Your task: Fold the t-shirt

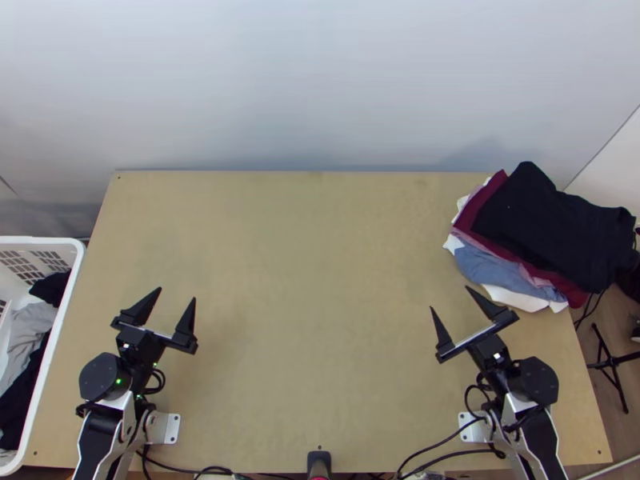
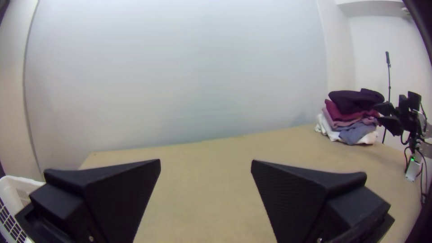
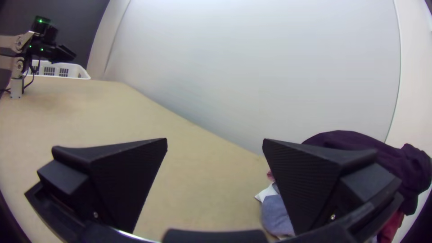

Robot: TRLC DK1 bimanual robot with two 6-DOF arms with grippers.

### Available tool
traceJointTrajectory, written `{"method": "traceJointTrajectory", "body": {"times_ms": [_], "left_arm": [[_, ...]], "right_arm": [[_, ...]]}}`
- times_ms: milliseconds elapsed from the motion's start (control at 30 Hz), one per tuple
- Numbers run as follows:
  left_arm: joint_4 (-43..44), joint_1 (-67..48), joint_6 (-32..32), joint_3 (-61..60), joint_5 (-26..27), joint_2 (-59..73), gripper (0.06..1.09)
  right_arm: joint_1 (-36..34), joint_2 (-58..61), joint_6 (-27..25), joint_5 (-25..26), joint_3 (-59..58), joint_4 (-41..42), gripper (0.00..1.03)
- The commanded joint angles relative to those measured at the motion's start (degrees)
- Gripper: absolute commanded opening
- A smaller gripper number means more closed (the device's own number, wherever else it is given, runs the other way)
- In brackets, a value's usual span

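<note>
The t-shirt cannot be picked out with certainty among the garments at the two sides of the counter (image 1: 312, 272). The left gripper (image 1: 177, 294) stands over the near left part of the counter with its fingers spread wide, just air between them, pointing toward the far side. The right gripper (image 1: 450, 297), over the near right part, also has its fingers wide apart and empty, angled inward toward the far side.

A stack of folded garments lies at the far right corner, reaching past the counter's right edge. A black garment (image 1: 552, 224) is on top, above a dark red garment (image 1: 483, 210), with pink cloth, a blue-grey garment (image 1: 496, 272) and white cloth (image 1: 520, 300) lower down. In the right wrist view, one of the right gripper's fingers (image 3: 306, 184) hides part of this stack. The top view has that gripper near the stack; whether they touch I can't tell.

Off the left edge is a white basket (image 1: 64, 320) with grey cloth (image 1: 28, 332) and dark cloth (image 1: 50, 290) bunched inside. Black cables (image 1: 436, 454) run along the near edge.

Which way the t-shirt points can't be told; the black garment's long axis slants from the far edge toward the near right.
</note>
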Motion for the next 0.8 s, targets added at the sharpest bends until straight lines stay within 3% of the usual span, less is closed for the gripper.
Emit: {"method": "traceJointTrajectory", "body": {"times_ms": [0, 233, 433, 633, 767], "left_arm": [[-2.5, 2.0, 1.2, 2.6, 2.9, 0.0, 1.04], [-10.0, 11.5, 5.3, 13.1, 4.0, 5.5, 1.04], [-18.5, 17.4, 5.8, 26.8, 4.6, 16.6, 1.04], [-28.3, 39.4, 14.4, 42.5, 5.6, 34.4, 1.04], [-32.9, 59.1, 23.6, 47.8, 11.8, 48.0, 1.03]], "right_arm": [[-1.3, 0.2, 1.0, 0.1, 2.2, -0.9, 0.99], [-1.2, 16.7, 3.2, 0.1, 19.5, -11.6, 0.99], [-2.1, 35.5, 6.3, -0.1, 42.2, -23.1, 0.99], [-2.0, 53.4, 10.4, -0.3, 65.1, -38.5, 0.99], [-0.7, 63.3, 11.6, -2.4, 77.0, -45.5, 0.98]]}}
